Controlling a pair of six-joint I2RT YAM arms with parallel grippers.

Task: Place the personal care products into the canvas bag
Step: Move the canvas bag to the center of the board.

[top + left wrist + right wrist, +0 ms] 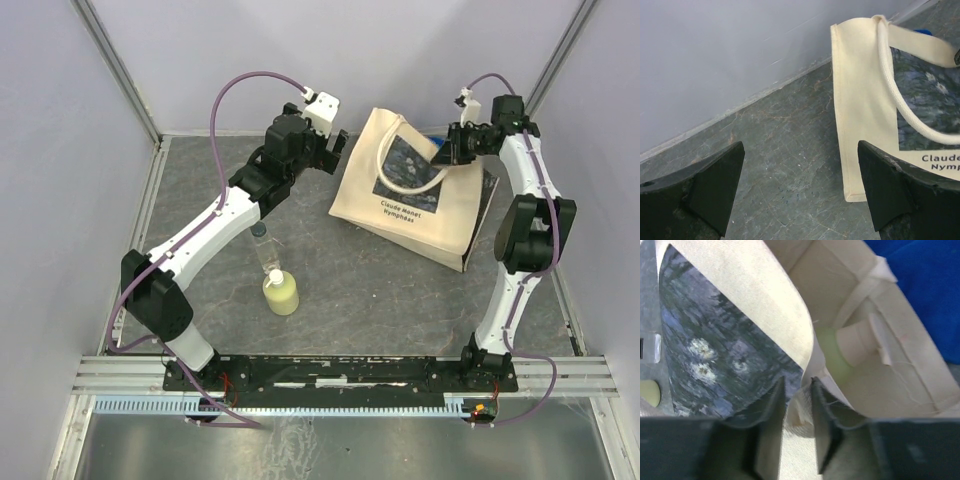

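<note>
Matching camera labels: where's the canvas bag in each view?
Top external: canvas bag lies upper centre-right.
Left wrist: right side, from the top edge down past mid-frame.
Right wrist: fills most of the frame, open mouth seen from close up.
Shared landmark: its dark printed panel.

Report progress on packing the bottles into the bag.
Done: at least one pale-capped bottle lies inside the bag. In hand: the right gripper pinches the bag's rim; the left gripper is open, empty. Left: a clear bottle and a yellow-green bottle stand on the table.
</note>
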